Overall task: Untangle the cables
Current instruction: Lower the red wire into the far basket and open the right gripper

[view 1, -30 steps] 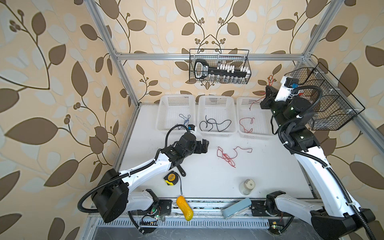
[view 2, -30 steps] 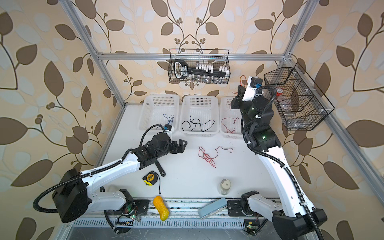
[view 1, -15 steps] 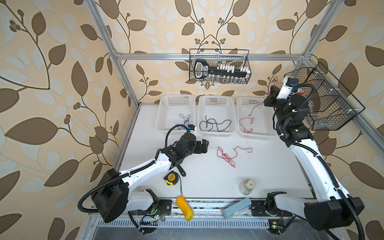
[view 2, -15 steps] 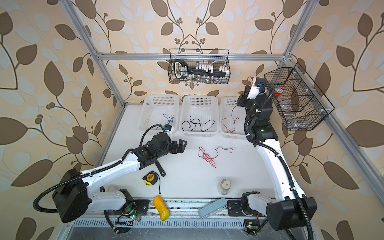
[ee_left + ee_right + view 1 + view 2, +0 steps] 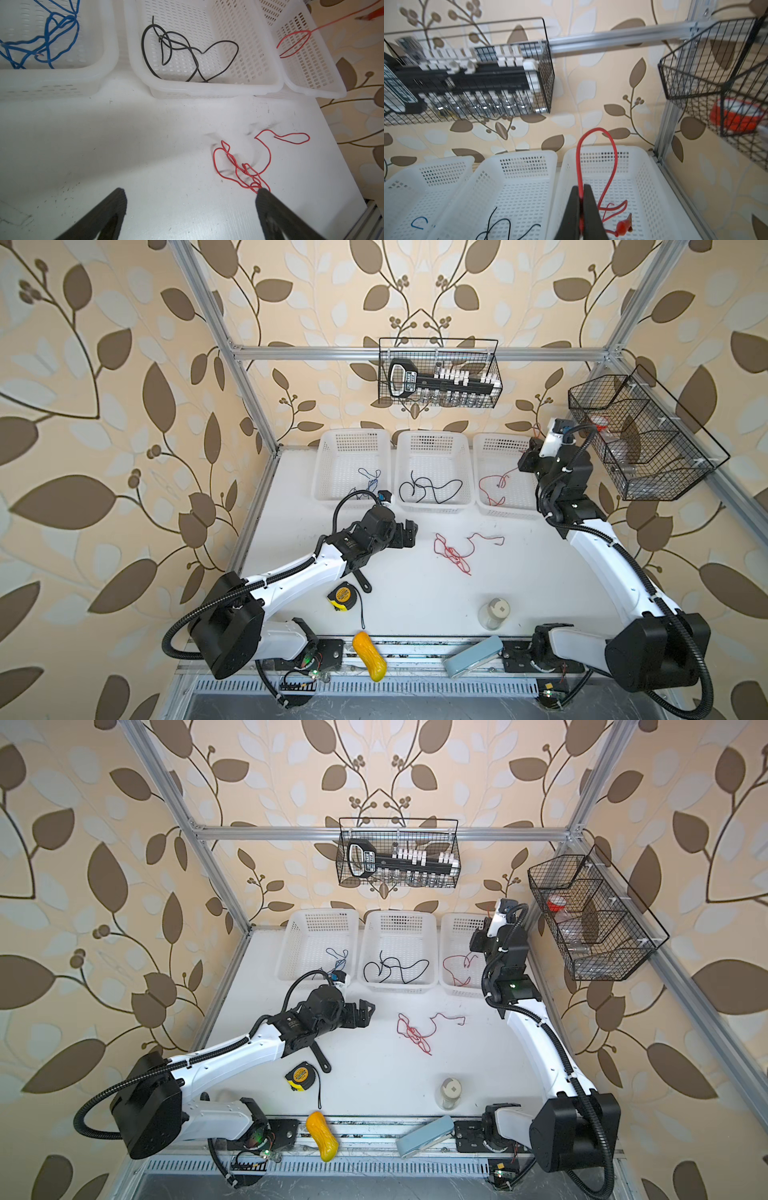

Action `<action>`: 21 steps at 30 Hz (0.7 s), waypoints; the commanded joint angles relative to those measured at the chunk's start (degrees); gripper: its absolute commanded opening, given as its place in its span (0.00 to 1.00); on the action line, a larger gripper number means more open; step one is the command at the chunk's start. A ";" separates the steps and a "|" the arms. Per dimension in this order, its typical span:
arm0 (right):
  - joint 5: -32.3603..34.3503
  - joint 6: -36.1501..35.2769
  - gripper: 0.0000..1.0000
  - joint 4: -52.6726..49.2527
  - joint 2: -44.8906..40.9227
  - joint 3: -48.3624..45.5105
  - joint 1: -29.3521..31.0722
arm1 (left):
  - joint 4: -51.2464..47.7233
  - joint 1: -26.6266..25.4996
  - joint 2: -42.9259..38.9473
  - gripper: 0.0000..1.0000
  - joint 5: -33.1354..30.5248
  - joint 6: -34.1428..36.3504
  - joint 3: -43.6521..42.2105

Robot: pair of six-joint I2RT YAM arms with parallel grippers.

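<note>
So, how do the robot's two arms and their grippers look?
The left arm and right arm have white links, black joint housings and black corrugated hoses. The left gripper and right gripper each have two black, tapered fingers.

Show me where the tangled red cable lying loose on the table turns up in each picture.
Both top views: the tangled red cable lies on the table, centre.
Left wrist: on the table, nearer than the middle white basket.
Right wrist: not in it; the held red cable is another.
Shared landmark: that middle white basket.
</note>
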 commanded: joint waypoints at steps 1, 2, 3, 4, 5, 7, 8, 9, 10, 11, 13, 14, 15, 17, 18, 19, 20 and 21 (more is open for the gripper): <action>1.17 2.46 0.00 0.60 0.41 -2.89 -0.15 | 0.59 -0.32 0.79 0.99 0.76 0.01 2.32; 1.47 2.96 0.00 0.57 0.56 -3.83 -0.15 | 0.65 -0.33 1.00 0.98 1.01 -0.05 2.36; 1.45 3.30 0.00 0.58 0.84 -4.54 -0.15 | 0.78 -0.36 1.17 0.98 1.05 -0.21 2.46; 1.30 3.66 0.00 0.59 1.19 -5.24 -0.15 | 0.98 -0.32 1.21 0.98 1.27 -0.32 2.38; 1.09 4.24 0.00 0.38 1.74 -5.83 -0.15 | 1.24 -0.32 1.37 0.98 1.33 -0.56 2.37; 0.99 4.98 0.00 -0.69 2.82 -6.24 -0.15 | 1.77 -0.36 1.38 0.98 1.57 -0.78 2.17; 0.90 5.37 0.00 -1.31 3.35 -6.46 -0.15 | 2.05 -0.32 1.35 0.98 1.77 -0.91 2.01; 0.90 5.75 0.00 -1.67 3.72 -6.63 -0.15 | 2.14 -0.36 1.24 0.98 1.82 -1.00 1.92; 1.05 6.32 0.00 -2.05 4.15 -6.77 -0.13 | 2.24 -0.31 1.21 0.98 1.87 -1.08 1.84; 1.23 6.78 0.00 -2.55 4.47 -7.04 -0.15 | 2.24 -0.37 1.13 0.98 1.92 -1.17 1.73; 1.42 7.47 0.00 -2.90 5.04 -7.57 -0.13 | 2.17 -0.37 0.89 0.98 2.12 -1.22 1.55; 1.60 7.84 0.00 -3.23 5.41 -7.73 -0.10 | 2.05 -0.33 0.77 0.98 2.14 -1.31 1.40; 1.47 8.05 0.00 -3.57 5.70 -7.80 -0.15 | 1.98 -0.33 0.68 0.98 2.11 -1.39 1.25; 1.25 8.52 0.01 -4.42 6.46 -7.82 -0.15 | 1.80 -0.35 0.32 0.98 2.26 -1.53 0.94; 1.29 8.97 0.02 -5.03 6.82 -7.84 -0.15 | 1.75 -0.38 0.11 0.98 2.24 -1.66 0.72; 1.34 9.57 0.05 -5.74 7.30 -7.71 -0.15 | 1.71 -0.37 -0.11 0.98 2.18 -1.75 0.53; 1.27 9.99 0.07 -6.47 7.67 -7.51 -0.15 | 1.59 -0.33 -0.33 0.98 2.19 -1.84 0.35; 1.04 10.55 0.09 -7.55 8.11 -7.12 -0.15 | 1.49 -0.36 -0.55 0.98 2.02 -1.97 0.13</action>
